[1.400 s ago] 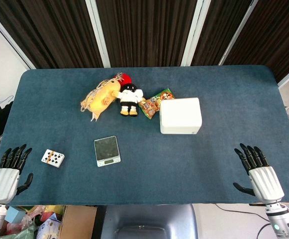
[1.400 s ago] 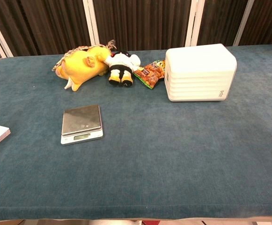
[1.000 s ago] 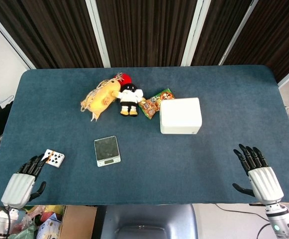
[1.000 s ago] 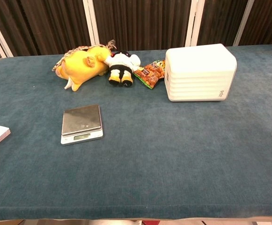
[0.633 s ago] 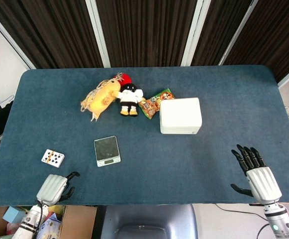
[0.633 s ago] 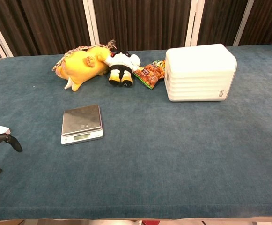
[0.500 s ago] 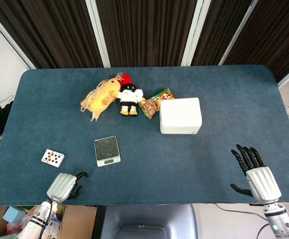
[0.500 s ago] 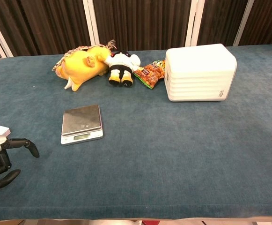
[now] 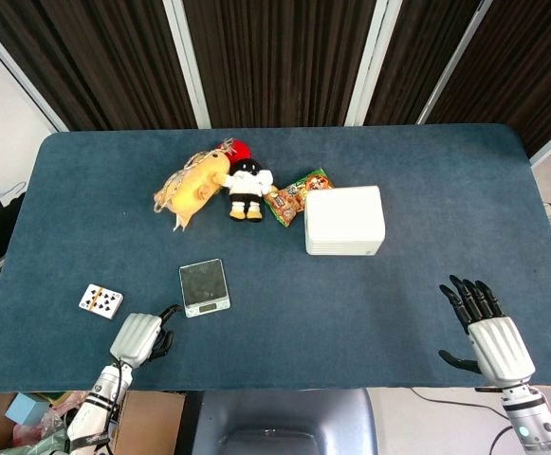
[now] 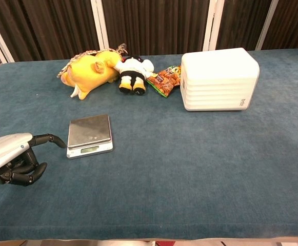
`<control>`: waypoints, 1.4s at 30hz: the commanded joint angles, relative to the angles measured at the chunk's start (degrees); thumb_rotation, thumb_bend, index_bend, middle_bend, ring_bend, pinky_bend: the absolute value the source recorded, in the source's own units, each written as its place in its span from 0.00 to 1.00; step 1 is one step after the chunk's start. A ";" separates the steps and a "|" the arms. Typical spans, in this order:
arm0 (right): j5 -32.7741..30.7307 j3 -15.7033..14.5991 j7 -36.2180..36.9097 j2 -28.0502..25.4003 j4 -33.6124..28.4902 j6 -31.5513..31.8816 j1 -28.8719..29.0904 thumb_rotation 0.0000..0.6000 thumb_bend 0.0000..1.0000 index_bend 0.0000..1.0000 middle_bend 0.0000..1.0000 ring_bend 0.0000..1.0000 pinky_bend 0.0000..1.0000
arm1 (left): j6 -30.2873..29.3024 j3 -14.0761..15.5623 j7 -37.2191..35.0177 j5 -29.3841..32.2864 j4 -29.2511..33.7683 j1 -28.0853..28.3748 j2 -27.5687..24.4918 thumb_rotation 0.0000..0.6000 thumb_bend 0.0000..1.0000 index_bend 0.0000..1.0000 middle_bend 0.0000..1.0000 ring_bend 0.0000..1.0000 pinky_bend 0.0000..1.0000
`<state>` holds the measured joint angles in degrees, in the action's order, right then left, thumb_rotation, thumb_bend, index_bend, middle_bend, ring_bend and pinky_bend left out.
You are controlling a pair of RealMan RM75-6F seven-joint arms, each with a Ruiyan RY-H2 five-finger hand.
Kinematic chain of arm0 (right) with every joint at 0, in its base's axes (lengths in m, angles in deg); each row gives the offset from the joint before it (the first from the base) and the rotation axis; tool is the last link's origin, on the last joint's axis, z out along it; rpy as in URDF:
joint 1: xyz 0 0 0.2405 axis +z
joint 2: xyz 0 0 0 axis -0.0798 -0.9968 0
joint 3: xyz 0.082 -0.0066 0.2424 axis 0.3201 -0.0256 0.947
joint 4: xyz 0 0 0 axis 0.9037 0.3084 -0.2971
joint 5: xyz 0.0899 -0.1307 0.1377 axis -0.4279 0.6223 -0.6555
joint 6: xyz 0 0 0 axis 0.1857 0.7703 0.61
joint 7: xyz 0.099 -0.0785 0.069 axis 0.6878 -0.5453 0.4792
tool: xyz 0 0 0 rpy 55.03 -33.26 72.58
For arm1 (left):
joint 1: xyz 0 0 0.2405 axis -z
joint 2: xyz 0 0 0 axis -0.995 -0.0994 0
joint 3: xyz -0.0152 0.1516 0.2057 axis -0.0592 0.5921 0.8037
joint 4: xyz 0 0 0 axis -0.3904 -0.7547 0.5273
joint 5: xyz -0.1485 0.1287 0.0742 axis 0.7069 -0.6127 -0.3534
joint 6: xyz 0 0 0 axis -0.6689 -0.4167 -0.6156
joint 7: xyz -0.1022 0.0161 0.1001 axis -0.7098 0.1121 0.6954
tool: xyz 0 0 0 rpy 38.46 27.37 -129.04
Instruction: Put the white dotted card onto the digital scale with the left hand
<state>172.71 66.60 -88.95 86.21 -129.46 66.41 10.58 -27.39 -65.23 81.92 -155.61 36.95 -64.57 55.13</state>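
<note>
Reaching comes first: left hand [image 9: 140, 336], fingers curled and empty, hovers near the table's front edge beside the scale [image 9: 204, 286]. Next it must press the scale's front with a finger.

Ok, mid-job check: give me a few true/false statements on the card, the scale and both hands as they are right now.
1. The white dotted card lies on the table, left of the digital scale. True.
2. The left hand is holding the card. False: it holds nothing and sits apart from the card, near the table's front edge, fingers curled in.
3. The digital scale has something on its platform. False: the platform is bare.
4. The right hand is at the table's front right with fingers spread, holding nothing. True.
5. The white box stands between the card and the scale. False: it stands further back and to the right, beside the snack packet.
</note>
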 commanded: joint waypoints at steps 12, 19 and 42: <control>-0.11 -0.08 0.05 -0.06 -0.18 -0.09 -0.03 1.00 0.13 0.00 0.00 0.00 0.00 | 0.83 0.99 1.16 1.33 -0.49 1.05 0.75 1.00 0.58 0.28 1.00 1.00 1.00; -0.35 -0.04 -0.11 -0.12 -0.32 -0.23 -0.03 1.00 0.13 0.00 0.00 0.00 0.00 | 0.22 1.21 1.13 1.24 -1.20 1.28 1.19 1.00 0.58 0.26 1.00 1.00 1.00; -0.88 0.00 -0.73 0.03 -0.65 -0.69 0.01 1.00 0.13 0.00 0.00 0.00 0.00 | 0.23 1.95 1.19 1.93 -2.33 1.84 2.26 1.00 0.58 0.27 1.00 1.00 1.00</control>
<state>171.84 66.61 -89.68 86.24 -130.10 65.73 10.60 -27.16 -63.28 83.11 -153.68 34.61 -62.73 57.39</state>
